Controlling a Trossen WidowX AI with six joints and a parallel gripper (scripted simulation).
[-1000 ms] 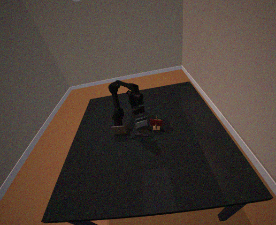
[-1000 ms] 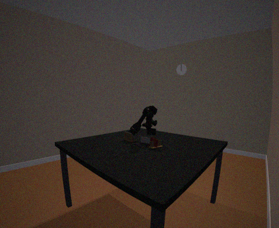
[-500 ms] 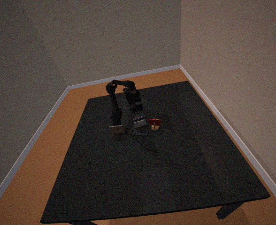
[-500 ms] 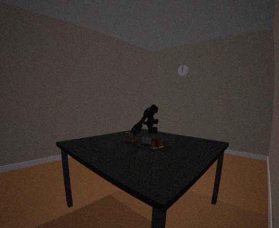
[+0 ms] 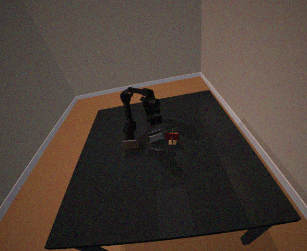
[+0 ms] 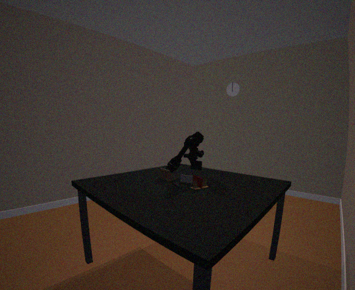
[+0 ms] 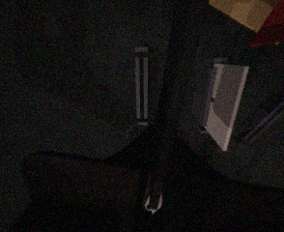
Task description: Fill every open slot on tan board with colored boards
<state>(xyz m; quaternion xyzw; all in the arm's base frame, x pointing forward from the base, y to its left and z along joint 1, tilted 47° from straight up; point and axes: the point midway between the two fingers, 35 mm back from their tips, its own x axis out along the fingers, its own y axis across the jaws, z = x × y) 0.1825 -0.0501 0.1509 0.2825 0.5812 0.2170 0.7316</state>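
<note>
Nothing in the fingers' grip, the tan board off to one side.
Top: the nearly closed fingers (image 5: 154,120) (image 6: 196,165) appear to grip nothing; the tan board (image 5: 170,142) (image 6: 204,186) (image 7: 241,14), crossed by the red board (image 5: 172,135) (image 6: 198,181) (image 7: 279,25), lies to their lower right. Exterior: the red board stands upright, right of the pale board (image 5: 155,138) (image 6: 186,178) (image 7: 229,97). Wrist: here an empty holder shows, its long axis near vertical, the tan board upper right.

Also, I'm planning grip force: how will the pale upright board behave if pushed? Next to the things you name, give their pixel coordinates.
The pale board (image 5: 156,138) (image 6: 186,179) (image 7: 229,94) is probably stiff, its edges looking straight. Being thin, it's likely light. Standing on a narrow edge, it might tip if pushed face-on.
</note>
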